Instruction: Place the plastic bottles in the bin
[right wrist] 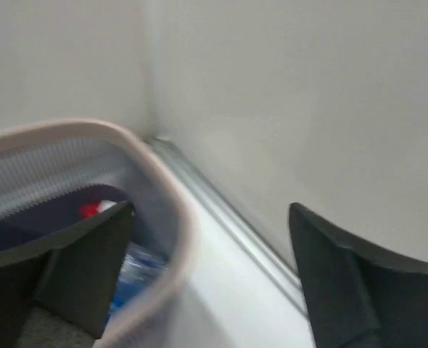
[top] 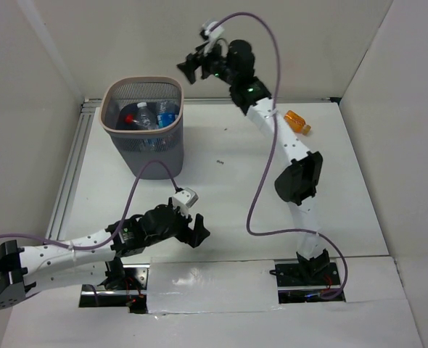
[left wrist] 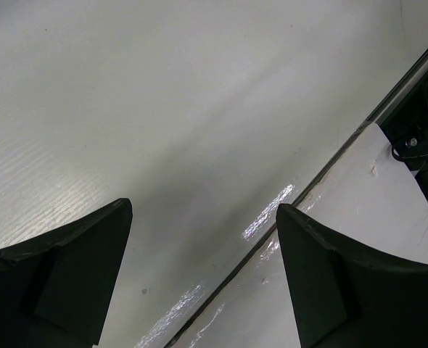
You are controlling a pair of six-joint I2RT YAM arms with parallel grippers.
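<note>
The bin (top: 117,130) stands at the far left of the table, dark mesh with a pale rim. Several clear plastic bottles (top: 150,117) with blue labels lie inside it, one with a red cap (top: 128,116). My right gripper (top: 189,67) is open and empty, held high just right of the bin's mouth. In the right wrist view the bin's rim (right wrist: 172,210) curves past my left finger, with a bottle (right wrist: 136,270) and the red cap (right wrist: 91,210) inside. My left gripper (top: 198,233) is open and empty, low over the table near its front edge.
An orange bottle-like object (top: 298,122) lies at the far right of the table beside my right arm. White walls close in the back and both sides. Cables loop over the table. A taped white strip (left wrist: 359,217) runs along the near edge.
</note>
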